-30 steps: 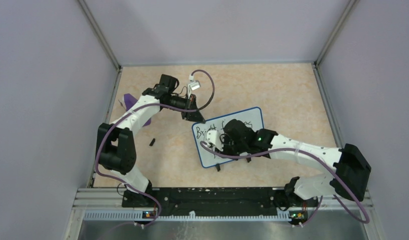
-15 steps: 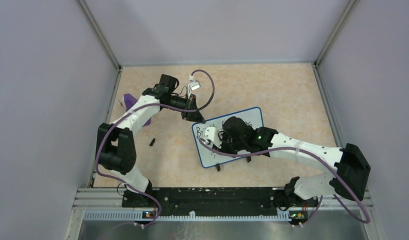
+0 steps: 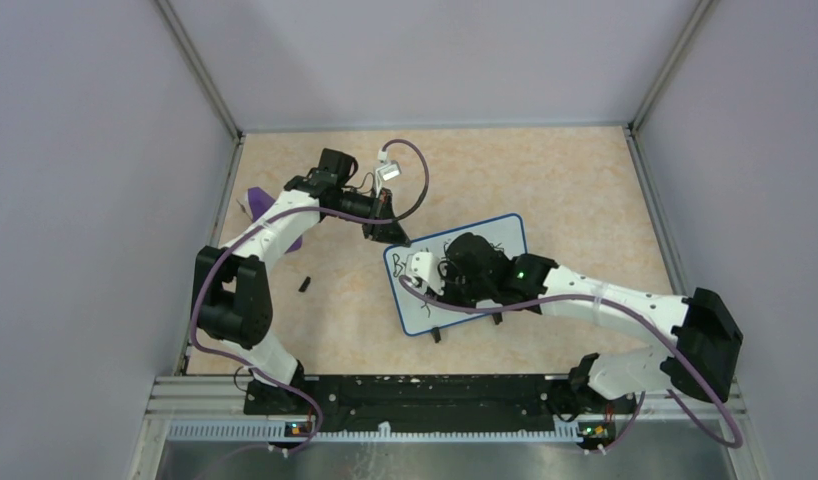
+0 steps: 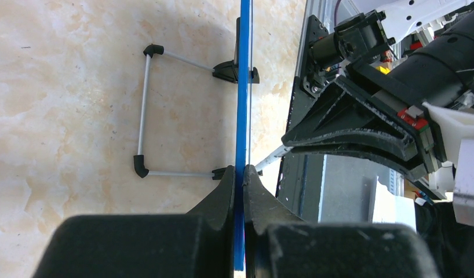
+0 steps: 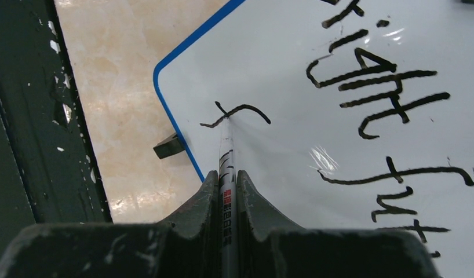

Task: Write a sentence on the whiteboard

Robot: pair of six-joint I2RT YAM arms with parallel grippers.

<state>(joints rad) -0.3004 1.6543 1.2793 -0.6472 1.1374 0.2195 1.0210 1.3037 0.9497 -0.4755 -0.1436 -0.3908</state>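
Centre-right of the top view: the small white rectangular whiteboard with a thin blue frame (image 3: 415, 318) leans back on the beige marbled tabletop (image 3: 565, 170). Your left pincer (image 4: 239, 175) is pressed together on the board's blue edge, pinching it. Your right pincer (image 5: 226, 174) pinches a slim marker pen with a printed barrel (image 5: 226, 152). Its tip touches the board at a short curved stroke, left of centre in the right wrist view. Black handwritten lettering (image 5: 374, 87) sits at the upper right there. "right" and "fut" are legible and the rest is cut off, so I judge the sentence unfinished.

Risks:
- The stroke is near the board's blue corner. A long pull could run the tip onto the frame.
- If you press too hard, the board, propped on a thin wire stand (image 4: 143, 110), could pivot in the left pinch or skid.
- The marker could slide back between the fingers and leave faint lines.
- The right arm hides the text from above, so letter spacing may drift.
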